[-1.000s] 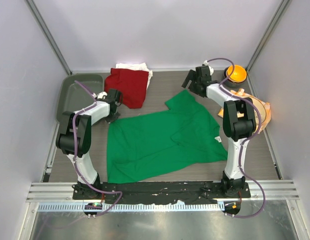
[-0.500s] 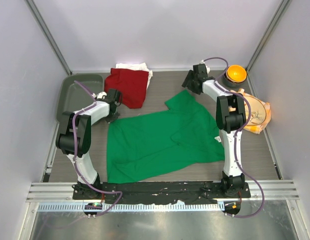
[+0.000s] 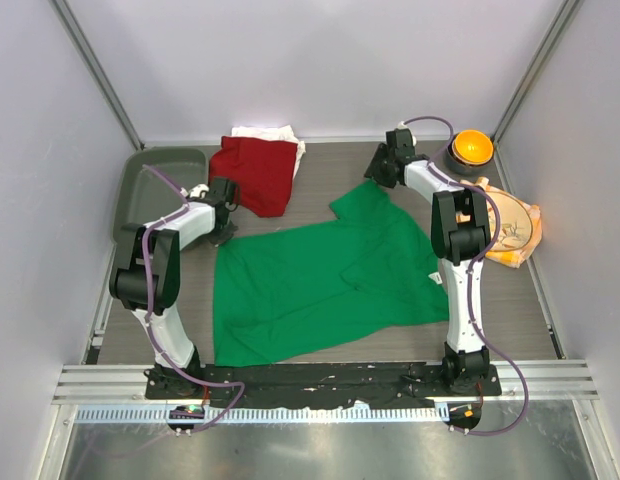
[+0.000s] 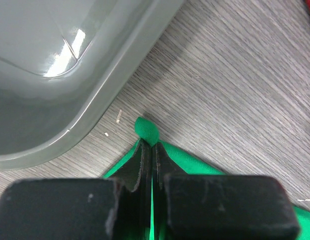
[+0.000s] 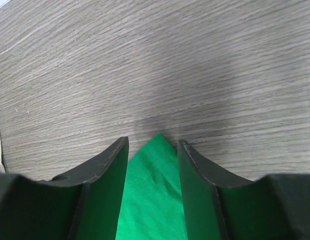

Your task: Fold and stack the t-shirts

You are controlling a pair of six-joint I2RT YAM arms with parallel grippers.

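Saw bright green cloth t-shirt (image 3: 320, 280) spread flat across middle of grey wood-grain table (image 3: 335, 165). Found left gripper (image 4: 149, 146) pinched tight on shirt's left corner, just beside rim of grey plastic tray (image 4: 70, 75). Farther back, found right gripper (image 5: 152, 150) half-wide, fingers either side of shirt's far corner tip, not clamped. Noted dark red cloth t-shirt (image 3: 258, 172) at far edge, lying over white cloth t-shirt (image 3: 270, 132).

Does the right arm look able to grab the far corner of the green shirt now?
Probably yes. The corner of the green shirt lies flat on the table between the open fingers of the right gripper, nothing covering it.
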